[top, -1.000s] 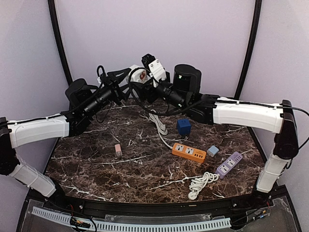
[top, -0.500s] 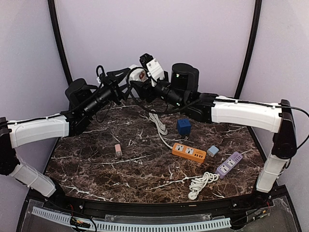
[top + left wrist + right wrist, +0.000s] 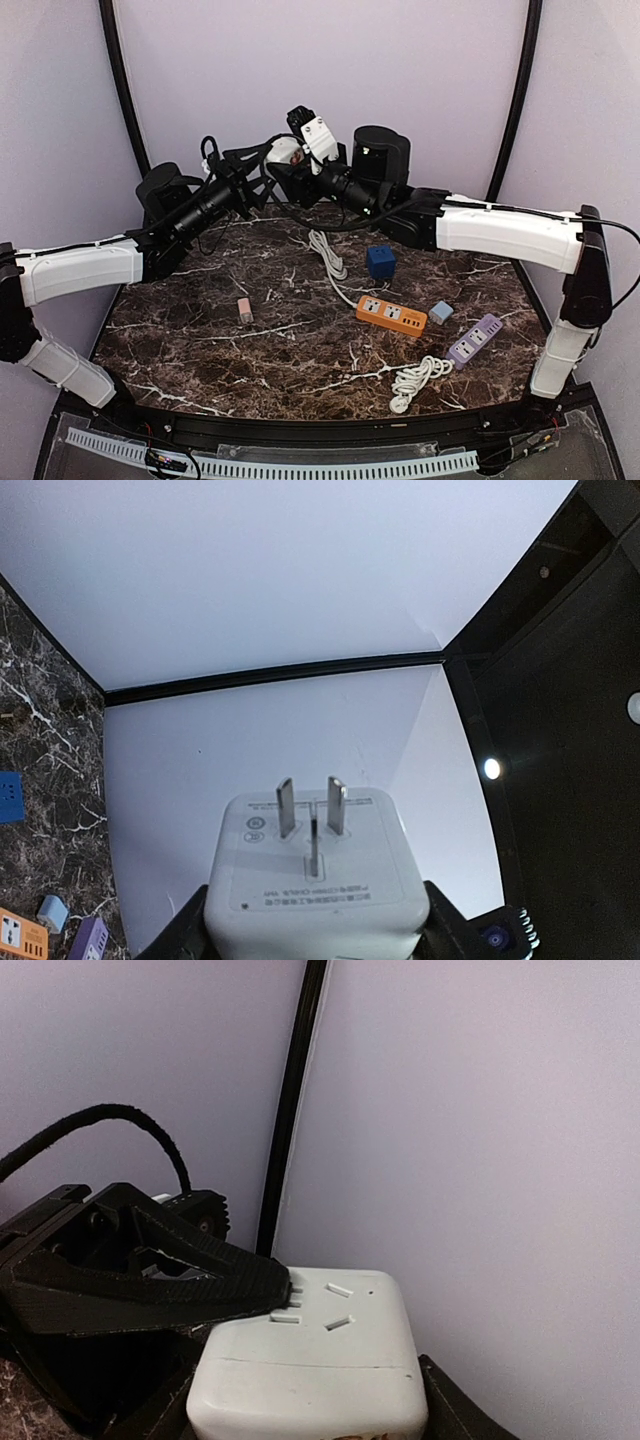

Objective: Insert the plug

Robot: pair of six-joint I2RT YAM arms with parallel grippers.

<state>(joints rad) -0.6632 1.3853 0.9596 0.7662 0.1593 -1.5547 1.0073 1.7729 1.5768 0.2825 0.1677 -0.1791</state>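
Well behind and above the orange power strip (image 3: 391, 315), white plug (image 3: 315, 865) clamped in the left gripper (image 3: 315, 932), right gripper open around the same plug (image 3: 305, 1415), close together; close the right gripper on the plug; then open the left gripper to let it go.

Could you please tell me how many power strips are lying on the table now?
2. An orange power strip lies right of centre on the table; a purple power strip lies beside it, nearer the right edge. Another could sit hidden at the back.
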